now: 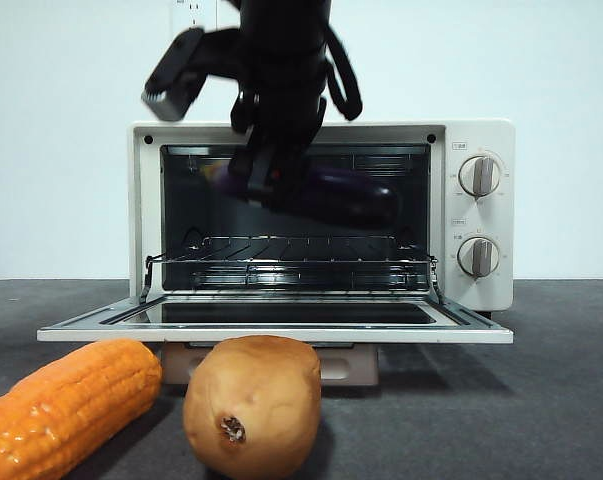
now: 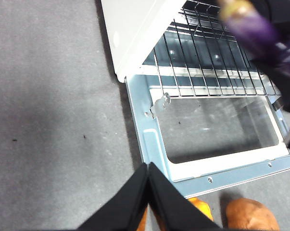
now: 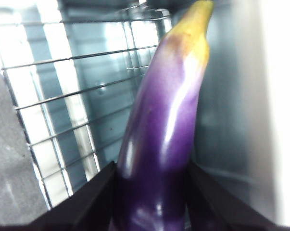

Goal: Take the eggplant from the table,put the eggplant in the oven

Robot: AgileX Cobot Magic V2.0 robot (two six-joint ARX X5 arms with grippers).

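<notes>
While the corn (image 1: 66, 405) and potato (image 1: 253, 405) are sitting nearest, the right gripper (image 1: 266, 170) is clamping the eggplant (image 1: 346, 195) above the rack (image 1: 291, 250) inside the oven (image 1: 481, 135). Lowering it level before letting go looks wise. Left gripper (image 2: 148, 168) is waiting over the table (image 2: 48, 120), jaws together.

The dark grey table (image 1: 561, 400) fills the lower part of the front view. The cream-white oven (image 1: 481, 140) stands on it at centre frame, its door (image 1: 281, 325) folded down flat. In front, a tan potato (image 1: 253, 405) sits at bottom centre, with an orange corn cob (image 1: 66, 405) at bottom left.
</notes>
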